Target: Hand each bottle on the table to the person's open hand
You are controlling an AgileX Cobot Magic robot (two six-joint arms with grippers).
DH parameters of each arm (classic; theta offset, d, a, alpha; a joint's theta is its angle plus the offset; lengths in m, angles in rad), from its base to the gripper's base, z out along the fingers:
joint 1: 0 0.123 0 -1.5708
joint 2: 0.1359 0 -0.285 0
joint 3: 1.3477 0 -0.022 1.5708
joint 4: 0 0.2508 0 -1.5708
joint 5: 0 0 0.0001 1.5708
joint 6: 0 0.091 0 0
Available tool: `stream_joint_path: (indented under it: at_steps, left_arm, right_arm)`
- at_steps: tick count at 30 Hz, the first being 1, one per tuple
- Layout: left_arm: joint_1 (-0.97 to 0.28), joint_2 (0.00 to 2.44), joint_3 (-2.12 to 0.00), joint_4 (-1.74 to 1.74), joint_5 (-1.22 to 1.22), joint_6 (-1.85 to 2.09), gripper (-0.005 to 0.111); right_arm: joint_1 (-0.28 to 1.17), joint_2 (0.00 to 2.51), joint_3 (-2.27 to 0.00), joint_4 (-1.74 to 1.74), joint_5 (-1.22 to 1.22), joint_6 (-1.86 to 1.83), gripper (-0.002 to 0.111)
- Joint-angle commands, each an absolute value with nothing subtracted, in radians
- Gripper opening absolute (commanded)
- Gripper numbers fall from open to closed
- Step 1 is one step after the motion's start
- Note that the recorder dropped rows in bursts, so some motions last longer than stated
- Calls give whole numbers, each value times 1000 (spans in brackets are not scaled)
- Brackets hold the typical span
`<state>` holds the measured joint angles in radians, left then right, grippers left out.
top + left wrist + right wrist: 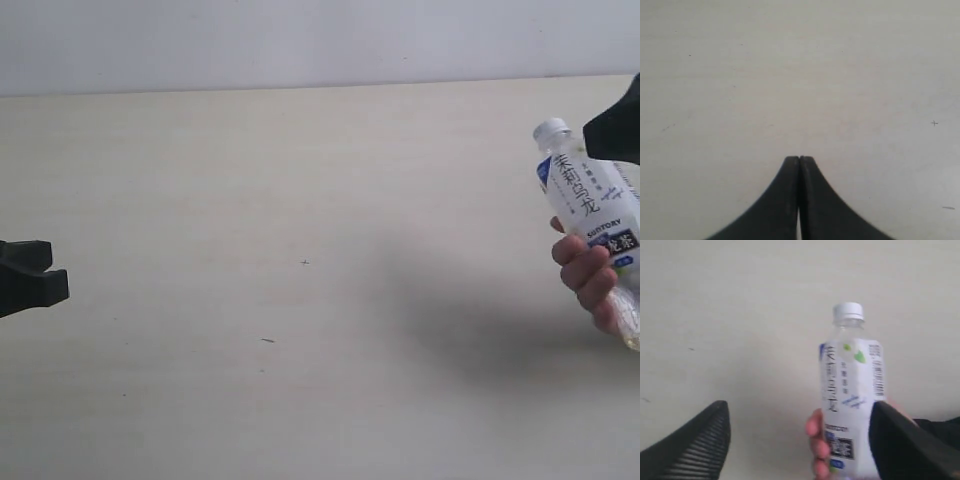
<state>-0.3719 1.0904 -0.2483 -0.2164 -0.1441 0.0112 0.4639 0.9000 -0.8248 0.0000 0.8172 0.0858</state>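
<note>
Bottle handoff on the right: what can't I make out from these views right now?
- Bottle base: cut by the exterior view's right edge and the right wrist view's bottom edge.
- Hand: palm hidden behind the bottle in both.
- Right gripper: only a black corner at the exterior view's edge; in its wrist view one finger overlaps the bottle, contact unclear.
- Label print: blurred in the wrist view.

Noting pale cream on table (300, 180), faint grain, tiny dark specks. Seeing white cap and white label on bottle (850, 385), dark print, blue and green marks. Logging black on left gripper (799, 160) and right gripper (800, 407), ribbing on the latter.
</note>
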Motion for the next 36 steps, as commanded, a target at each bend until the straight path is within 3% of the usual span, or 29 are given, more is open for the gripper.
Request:
stream_joint_path:
  at_steps: [1, 5, 14, 36]
  left_arm:
    - [-368, 1083, -244, -224, -147, 10, 0]
    - [-368, 1083, -244, -224, -147, 10, 0]
    - [-368, 1083, -244, -224, -147, 10, 0]
    - [-368, 1083, -244, -224, -147, 10, 0]
  right_arm:
    - [466, 756, -751, 217, 769, -84, 37]
    - [466, 637, -670, 466, 683, -217, 0]
    - [466, 523, -636, 531, 653, -235, 0]
    - [466, 521, -636, 531, 653, -235, 0]
